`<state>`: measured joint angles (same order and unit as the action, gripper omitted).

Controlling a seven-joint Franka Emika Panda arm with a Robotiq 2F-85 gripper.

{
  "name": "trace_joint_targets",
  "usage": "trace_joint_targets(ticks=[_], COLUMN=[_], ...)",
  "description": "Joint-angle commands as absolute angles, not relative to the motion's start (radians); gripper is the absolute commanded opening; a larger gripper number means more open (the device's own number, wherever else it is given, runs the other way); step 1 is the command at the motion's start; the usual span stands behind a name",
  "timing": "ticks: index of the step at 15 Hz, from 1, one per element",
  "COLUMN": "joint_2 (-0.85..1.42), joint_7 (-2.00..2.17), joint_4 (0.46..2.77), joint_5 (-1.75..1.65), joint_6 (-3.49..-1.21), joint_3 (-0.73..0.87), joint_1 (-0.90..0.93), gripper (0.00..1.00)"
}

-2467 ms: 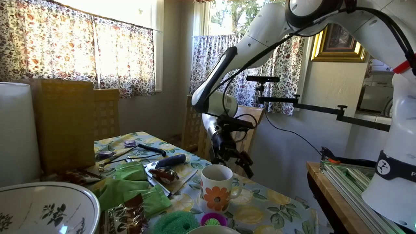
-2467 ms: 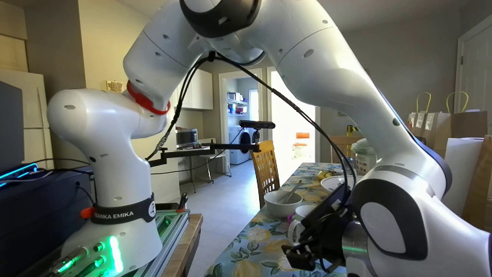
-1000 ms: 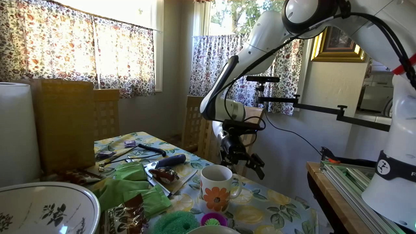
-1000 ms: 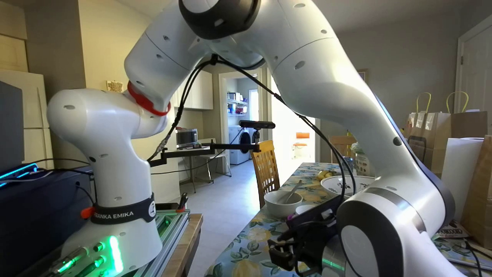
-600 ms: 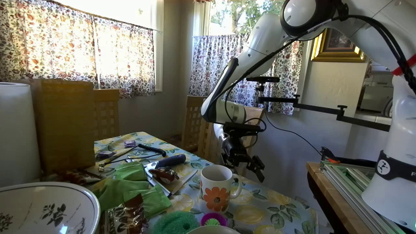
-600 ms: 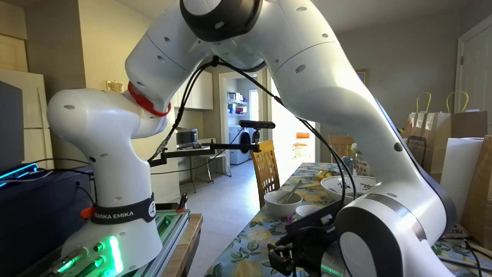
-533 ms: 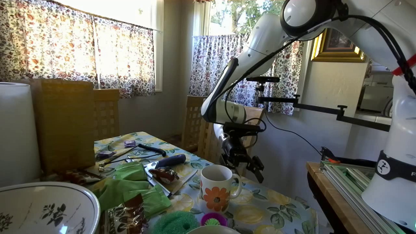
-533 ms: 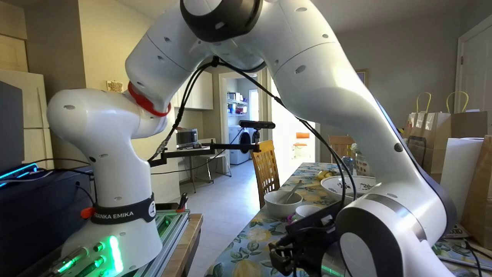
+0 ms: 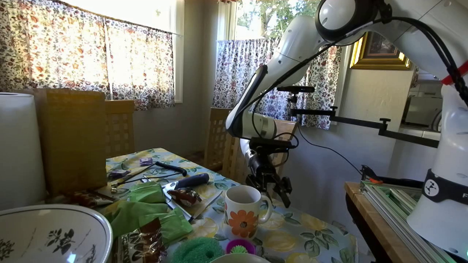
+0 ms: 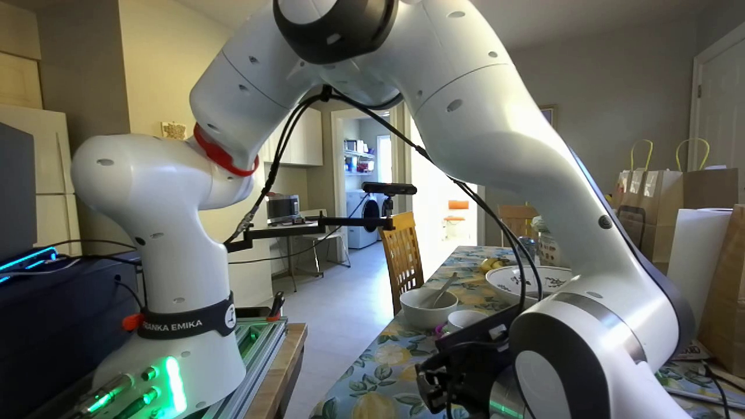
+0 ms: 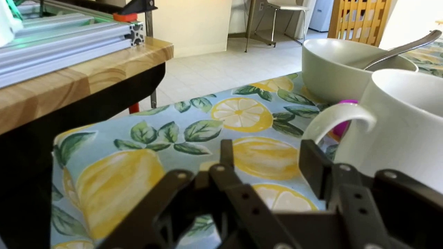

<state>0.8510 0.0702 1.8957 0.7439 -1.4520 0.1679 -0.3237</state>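
A white mug (image 9: 234, 215) with an orange flower stands upright on the lemon-print tablecloth. In the wrist view the mug (image 11: 398, 138) is at the right, its handle (image 11: 335, 117) turned toward my gripper (image 11: 268, 159). The jaws are partly open, and only tablecloth shows between them. My right finger (image 11: 313, 166) overlaps the lower part of the handle in this view; whether it touches, I cannot tell. The left finger (image 11: 227, 152) is over bare cloth. In an exterior view the gripper (image 9: 276, 197) is low beside the handle, behind the mug.
A bowl with a spoon (image 11: 346, 72) stands beyond the mug. A purple cup (image 9: 230, 246) and green scrubber (image 9: 193, 250) lie near it. Green wrappers (image 9: 146, 212), a blue-handled tool (image 9: 193, 179) and a large bowl (image 9: 98, 223) are farther along. The robot's wooden bench (image 11: 97, 77) borders the table.
Over the earlier frames the gripper has come lower and to the handle side of the mug. In the last half second the arm barely moves while the jaws narrow. The mug has shifted very slightly.
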Motion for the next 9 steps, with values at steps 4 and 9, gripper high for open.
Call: trace_joint_targets(ticks=[4, 9], joint_2=[0.874, 0.877], joint_7=[0.098, 0.110], joint_4=[1.848, 1.844], joint_5=[0.815, 0.853], joint_6=[-1.443, -1.443], joint_3=[0.180, 0.181], joint_1=[-0.324, -0.319], gripper=[0.57, 0.61])
